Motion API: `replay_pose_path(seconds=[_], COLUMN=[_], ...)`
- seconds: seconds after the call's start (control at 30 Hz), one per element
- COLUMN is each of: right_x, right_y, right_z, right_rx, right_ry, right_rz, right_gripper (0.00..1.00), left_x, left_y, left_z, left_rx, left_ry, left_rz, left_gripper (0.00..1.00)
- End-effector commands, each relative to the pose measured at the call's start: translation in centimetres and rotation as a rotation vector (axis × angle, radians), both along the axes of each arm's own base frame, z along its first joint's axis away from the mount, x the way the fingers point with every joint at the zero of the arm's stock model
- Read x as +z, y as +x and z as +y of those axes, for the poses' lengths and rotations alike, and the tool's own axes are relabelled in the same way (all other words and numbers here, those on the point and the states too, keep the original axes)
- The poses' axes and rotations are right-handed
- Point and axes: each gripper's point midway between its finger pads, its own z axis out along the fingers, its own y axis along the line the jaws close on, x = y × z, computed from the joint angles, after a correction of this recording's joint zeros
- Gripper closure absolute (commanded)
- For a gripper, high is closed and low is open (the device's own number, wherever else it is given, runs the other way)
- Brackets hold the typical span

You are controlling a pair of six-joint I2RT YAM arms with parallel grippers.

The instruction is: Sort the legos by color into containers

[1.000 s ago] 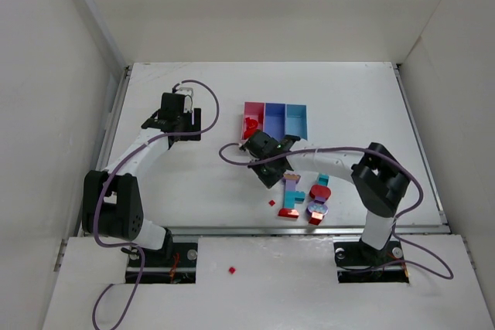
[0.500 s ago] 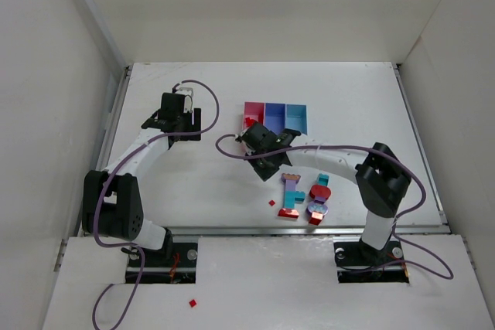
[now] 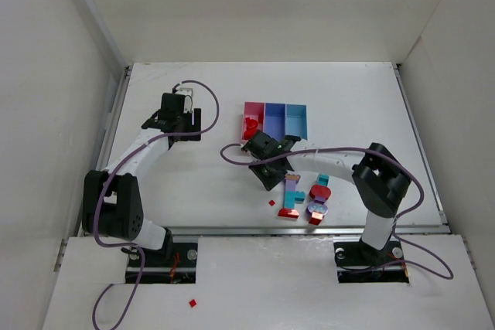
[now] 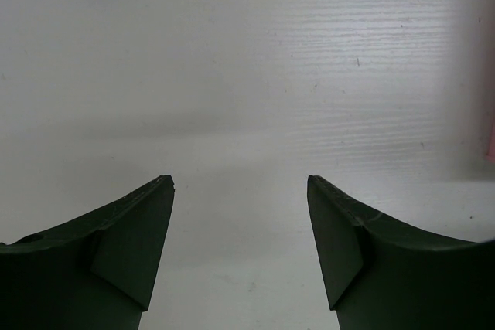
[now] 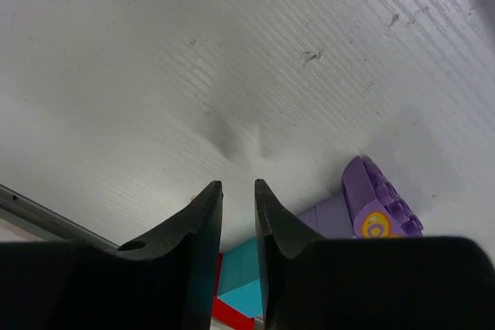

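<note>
Near right end effector [image 5: 237, 185], barely parted: legos [image 3: 292, 200] red, teal, lavender, clumped; left end effector [image 4: 240, 182] spread.

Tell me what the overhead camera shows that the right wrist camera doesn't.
Only overhead: the three joined containers, a red brick in the pink one, and the left arm. Only right wrist: that the right gripper is slightly open and empty, and a yellow mark on a purple brick. Both: the multicolour brick clump on the white table.
</note>
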Motion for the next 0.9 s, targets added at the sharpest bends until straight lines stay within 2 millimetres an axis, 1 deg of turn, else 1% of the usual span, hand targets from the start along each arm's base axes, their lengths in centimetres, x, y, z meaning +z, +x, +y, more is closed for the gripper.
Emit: replay_pose_path(seconds=[0.0,0.07,0.1,0.13,0.17,0.2,0.27,0.3,0.33,0.4,0.43,0.47,0.5,0.53,0.63,0.67,0.8,0.87], right_x=[1.6,1.7,1.3,1.3,1.1,1.1,0.8,1.1,0.8,0.8,0.5,0.6,0.6,0.6,0.3,0.3,0.1,0.1], right_y=[0.3,0.6,0.3,0.4,0.2,0.2,0.0,0.1,-0.2,-0.2,-0.3,-0.2,-0.2,-0.2,-0.5,-0.5,-0.9,-0.9], right_z=[1.1,1.5,1.1,1.3,1.1,1.1,0.9,0.9,0.7,0.7,0.4,0.6,0.6,0.6,0.5,0.5,0.3,0.3], right_rx=[-0.024,-0.024,-0.033,-0.033,-0.033,-0.042,-0.042,-0.042,-0.042,-0.042,-0.042,-0.042,-0.042,-0.042,-0.039,-0.048,-0.045,-0.045], right_ry=[0.068,0.083,0.074,0.081,0.074,0.075,0.068,0.075,0.067,0.067,0.059,0.067,0.067,0.067,0.064,0.066,0.065,0.065], right_rz=[-0.022,-0.033,-0.022,-0.027,-0.022,-0.02,-0.014,-0.02,-0.013,-0.013,-0.008,-0.013,-0.013,-0.013,-0.001,0.002,0.015,0.015], right_gripper=[0.71,0.71,0.71,0.71,0.68,0.68,0.66,0.63,0.63,0.58,0.53,0.51,0.46,0.46,0.38,0.37,0.36,0.34], left_x=[0.4,0.4,0.4,0.4,0.4,0.7,0.7,0.7,0.7,0.7,1.0,1.0,1.0,1.0,0.7,0.7,0.7,1.0], left_y=[0.4,0.4,0.4,0.4,0.4,0.4,0.4,0.4,0.4,0.4,0.4,0.4,0.4,0.4,0.2,0.2,0.2,0.2], left_z=[-0.3,-0.3,-0.3,-0.3,-0.3,-0.3,-0.3,-0.3,-0.3,-0.3,-0.3,-0.3,-0.3,-0.3,-0.3,-0.3,-0.3,-0.3], left_rx=[-0.016,-0.016,-0.016,-0.016,-0.016,-0.016,-0.016,-0.016,-0.016,-0.016,-0.016,-0.016,-0.016,-0.016,-0.016,-0.016,-0.016,-0.016], left_ry=[-0.008,-0.008,-0.008,-0.008,-0.008,-0.009,-0.009,-0.009,-0.009,-0.009,-0.011,-0.011,-0.011,-0.011,-0.009,-0.009,-0.009,-0.011], left_rz=[-0.031,-0.031,-0.031,-0.031,-0.031,-0.04,-0.04,-0.04,-0.04,-0.04,-0.049,-0.049,-0.049,-0.049,-0.04,-0.04,-0.04,-0.049], left_gripper=[0.33,0.33,0.33,0.33,0.33,0.33,0.33,0.33,0.33,0.33,0.33,0.33,0.33,0.33,0.33,0.33,0.33,0.33])
